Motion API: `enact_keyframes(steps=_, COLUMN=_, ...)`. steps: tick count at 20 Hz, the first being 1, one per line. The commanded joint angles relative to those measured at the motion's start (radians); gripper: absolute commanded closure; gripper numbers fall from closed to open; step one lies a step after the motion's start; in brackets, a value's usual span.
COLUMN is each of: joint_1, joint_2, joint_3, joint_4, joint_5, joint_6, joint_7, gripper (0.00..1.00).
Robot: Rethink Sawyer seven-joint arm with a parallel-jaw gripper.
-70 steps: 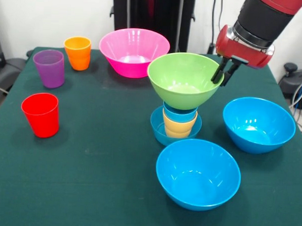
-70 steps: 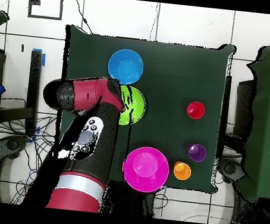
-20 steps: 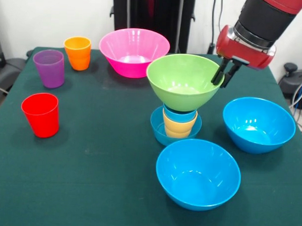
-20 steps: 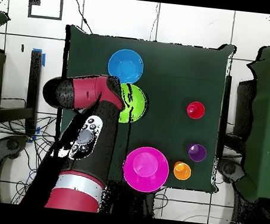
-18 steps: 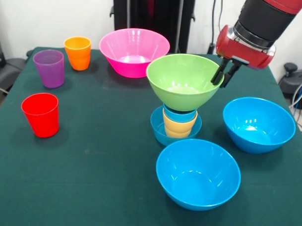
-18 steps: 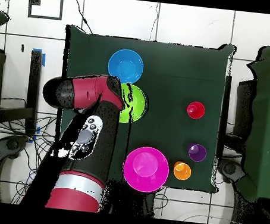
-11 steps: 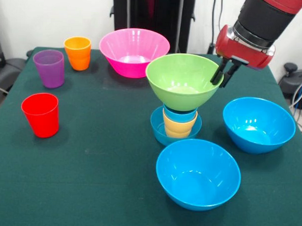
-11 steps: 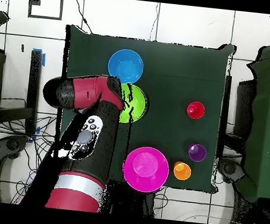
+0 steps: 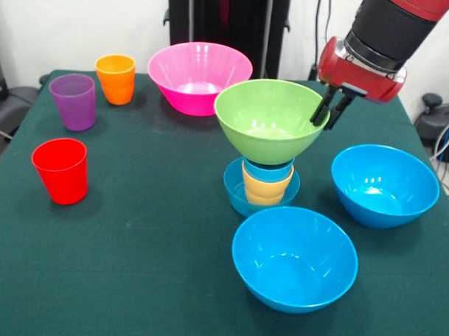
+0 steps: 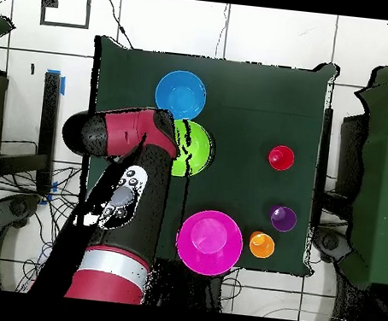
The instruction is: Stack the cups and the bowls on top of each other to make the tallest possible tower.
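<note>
Front view is showing the pincer [image 9: 328, 111] gripping the rim of the green bowl [image 9: 270, 119], its two dark fingers closing on that rim, one inside the bowl and one outside. The bowl is extending sideways from the pincer toward the middle of the desk [image 9: 134, 231] and is sitting over the tower [image 9: 266, 180], though whether it is resting on the top cup or being held just above it is not clear. Below the pincer and the green bowl, the tower is standing as a small shallow blue bowl [image 9: 238, 194] holding a yellow-orange cup [image 9: 265, 188] with a light blue cup [image 9: 267, 169] nested in it.

One large blue bowl [image 9: 385, 185] is sitting on the desk below the pincer, on the side away from the tower. The other large blue bowl [image 9: 294, 257] is lying farther toward the camera, just beside the tower's base. The pink bowl [image 9: 200, 76] is standing beyond the green bowl, toward the desk's far edge. Well apart from the pincer, past the green bowl, the orange cup [image 9: 115, 79], the purple cup [image 9: 73, 101] and the red cup [image 9: 60, 170] are standing upright and separate.

In the overhead view the red arm [image 10: 118, 219] is covering the pincer, with the green bowl showing beside it.
</note>
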Motion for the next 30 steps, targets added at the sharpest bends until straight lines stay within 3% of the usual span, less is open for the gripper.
enact_keyframes(steps=1, joint_1=0.008, joint_2=0.035, joint_3=0.046, joint_4=-0.035, joint_5=-0.077, joint_6=-0.056, joint_7=0.031, gripper=1.00)
enact_keyframes(steps=13, joint_1=-0.015, joint_2=0.022, joint_3=0.093, joint_4=-0.010, joint_5=-0.045, joint_6=-0.130, joint_7=0.026, gripper=1.00)
enact_keyframes(steps=20, joint_1=-0.006, joint_2=0.029, joint_3=0.087, joint_4=-0.041, joint_5=-0.060, joint_6=-0.090, joint_7=-0.014, gripper=1.00)
enact_keyframes(steps=30, joint_1=0.002, joint_2=0.043, joint_3=0.062, joint_4=-0.059, joint_5=-0.043, joint_6=-0.017, joint_7=0.022, gripper=1.00)
